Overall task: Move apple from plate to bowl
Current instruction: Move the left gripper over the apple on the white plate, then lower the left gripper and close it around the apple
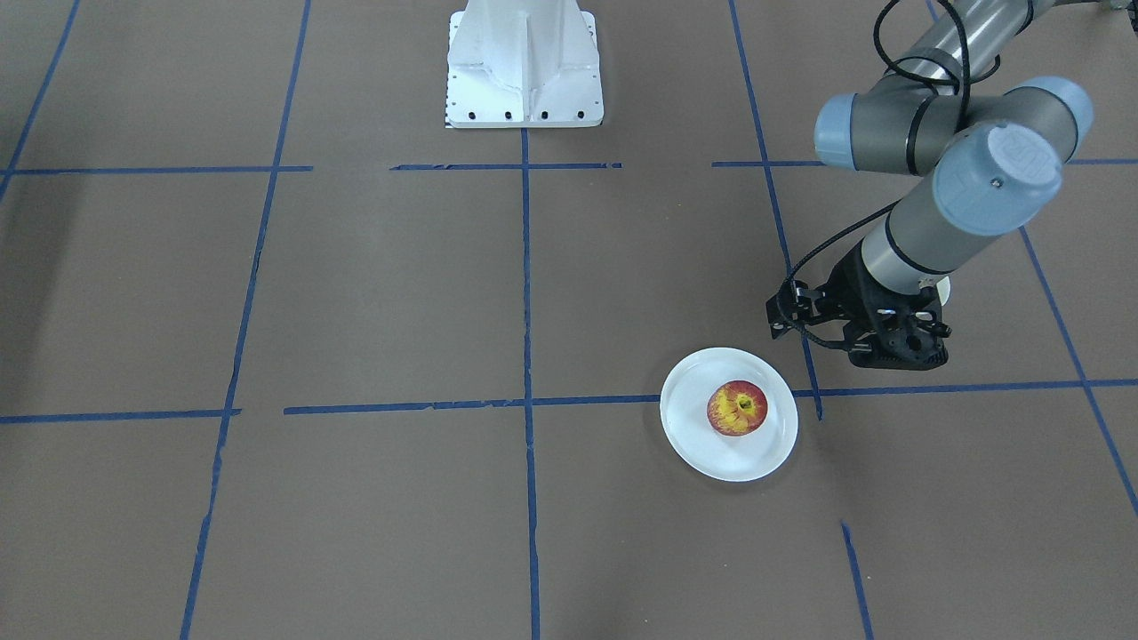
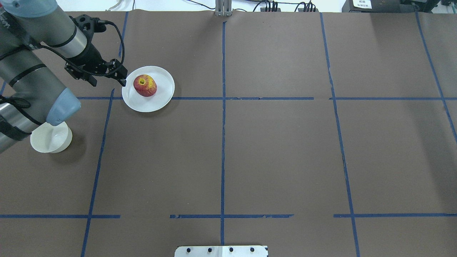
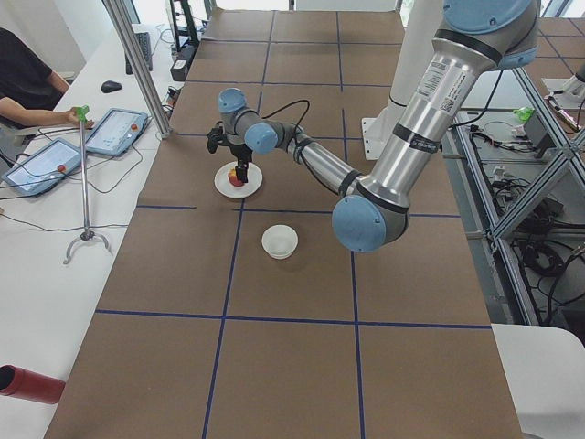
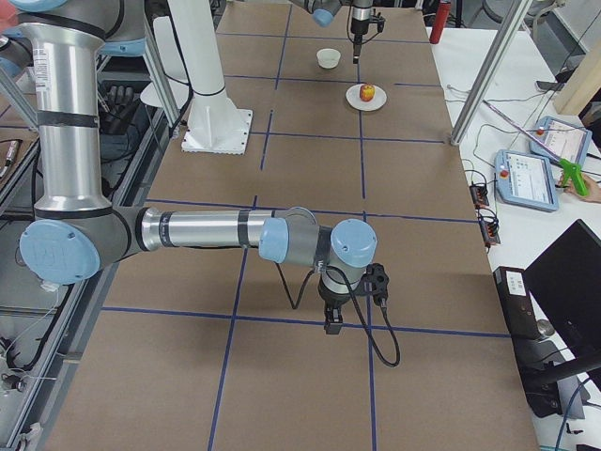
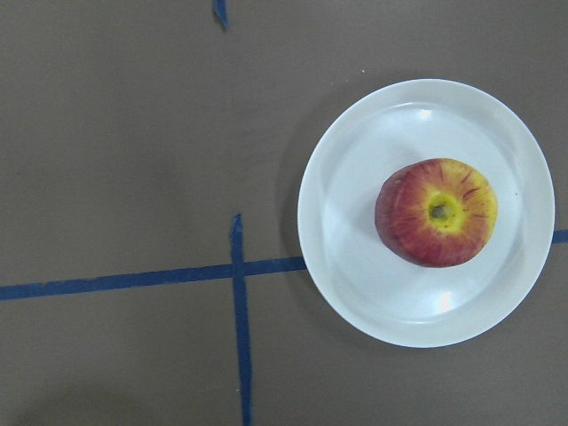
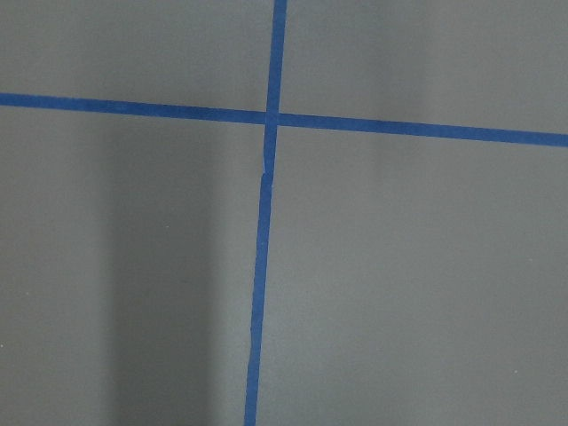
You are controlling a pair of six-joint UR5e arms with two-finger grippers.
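The red and yellow apple (image 2: 145,85) lies on the white plate (image 2: 162,98), stem dimple up; it also shows in the left wrist view (image 5: 436,213) on the plate (image 5: 355,266). My left gripper (image 2: 91,79) hangs above the table just left of the plate, apart from it; it is open. It also shows in the front view (image 1: 893,354). The off-white bowl (image 2: 50,139) stands nearer the robot, partly hidden under my left arm's elbow. My right gripper (image 4: 331,324) shows only in the right side view, low over the table; it is open.
Blue tape lines cross the brown table cover. The robot's white base plate (image 1: 524,71) stands at the table's near middle. An operator (image 3: 27,91), tablets and a stand are beyond the far table edge. The right wrist view shows only a tape cross (image 6: 269,117).
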